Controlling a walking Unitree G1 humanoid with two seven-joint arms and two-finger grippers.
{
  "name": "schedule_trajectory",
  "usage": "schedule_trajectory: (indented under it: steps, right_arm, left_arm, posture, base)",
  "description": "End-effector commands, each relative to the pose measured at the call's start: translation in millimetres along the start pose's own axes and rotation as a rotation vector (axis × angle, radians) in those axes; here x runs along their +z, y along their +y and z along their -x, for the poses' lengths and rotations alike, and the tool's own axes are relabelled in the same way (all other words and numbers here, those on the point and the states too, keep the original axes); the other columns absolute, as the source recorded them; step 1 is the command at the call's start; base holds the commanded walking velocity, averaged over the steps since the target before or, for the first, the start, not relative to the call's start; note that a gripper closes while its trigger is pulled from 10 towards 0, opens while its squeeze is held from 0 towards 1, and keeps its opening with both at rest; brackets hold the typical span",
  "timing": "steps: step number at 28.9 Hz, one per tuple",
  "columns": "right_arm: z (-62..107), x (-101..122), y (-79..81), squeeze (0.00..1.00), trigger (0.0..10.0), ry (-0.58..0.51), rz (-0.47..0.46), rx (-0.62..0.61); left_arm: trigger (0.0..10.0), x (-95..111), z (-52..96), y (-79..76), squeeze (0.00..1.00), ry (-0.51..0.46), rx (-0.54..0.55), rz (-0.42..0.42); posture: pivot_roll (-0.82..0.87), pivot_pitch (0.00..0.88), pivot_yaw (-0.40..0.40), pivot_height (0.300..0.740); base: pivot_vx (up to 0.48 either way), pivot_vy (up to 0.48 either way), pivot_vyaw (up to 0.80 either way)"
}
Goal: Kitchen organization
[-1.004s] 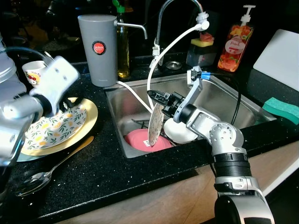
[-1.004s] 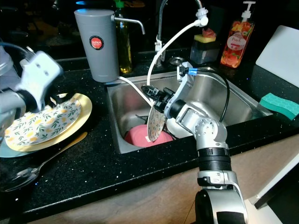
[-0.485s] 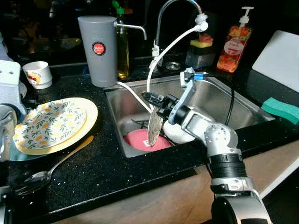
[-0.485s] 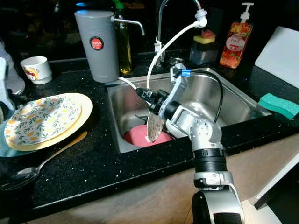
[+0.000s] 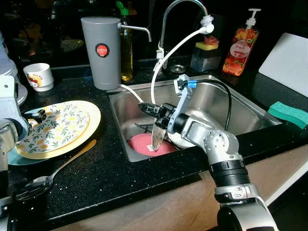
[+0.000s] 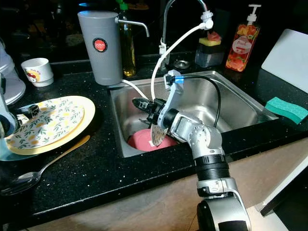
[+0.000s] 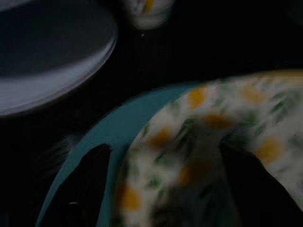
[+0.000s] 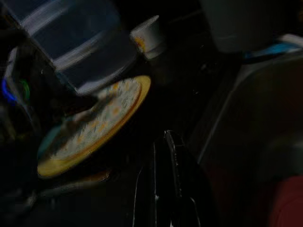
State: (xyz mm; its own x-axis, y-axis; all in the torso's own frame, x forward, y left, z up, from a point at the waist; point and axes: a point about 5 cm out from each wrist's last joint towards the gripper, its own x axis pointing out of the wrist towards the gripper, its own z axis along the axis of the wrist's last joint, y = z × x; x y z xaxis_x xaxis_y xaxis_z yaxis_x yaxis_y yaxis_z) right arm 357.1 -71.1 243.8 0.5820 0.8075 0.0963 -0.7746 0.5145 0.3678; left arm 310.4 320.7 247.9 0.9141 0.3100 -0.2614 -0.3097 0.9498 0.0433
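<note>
At the left edge, the left hand sits at the rim of the floral plate, which is stacked on a yellow plate on the black desk; whether its fingers are apart or together cannot be told. Lower left lies a spoon. At centre, over the sink, the right hand is shut and empty, in front of a speckled plate standing on edge by a pink plate.

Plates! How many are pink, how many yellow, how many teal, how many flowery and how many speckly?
Pink plate: 1
Yellow plate: 1
Teal plate: 1
Flowery plate: 1
Speckly plate: 1
Total: 5
</note>
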Motion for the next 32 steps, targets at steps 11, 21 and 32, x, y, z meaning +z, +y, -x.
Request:
schedule_trajectory:
  steps: [11, 21, 32]
  right_arm:
    - [5.3, -5.6, 14.5, 0.00, 10.0, 0.041, 0.132, 0.115]
    - [4.6, -0.9, 14.0, 0.00, 10.0, 0.042, 0.186, 0.115]
    - [4.9, 0.7, 15.0, 0.00, 10.0, 0.034, 0.204, 0.117]
  left_arm:
    - [10.0, -20.9, 3.6, 23.1, 0.00, 0.131, 0.070, 0.005]
    - [8.4, -24.1, 4.2, -4.1, 0.00, 0.190, -0.151, 0.229]
    - [0.0, -11.3, 4.7, -4.6, 0.00, 0.142, -0.166, 0.304]
  posture:
    - [0.08, 0.067, -0.008, 0.740]
    - [0.08, 0.067, -0.011, 0.740]
    - [0.08, 0.064, -0.006, 0.740]
  base:
    - [0.000, 0.000, 0.00]
    - [0.000, 0.000, 0.00]
    - [0.000, 0.000, 0.00]
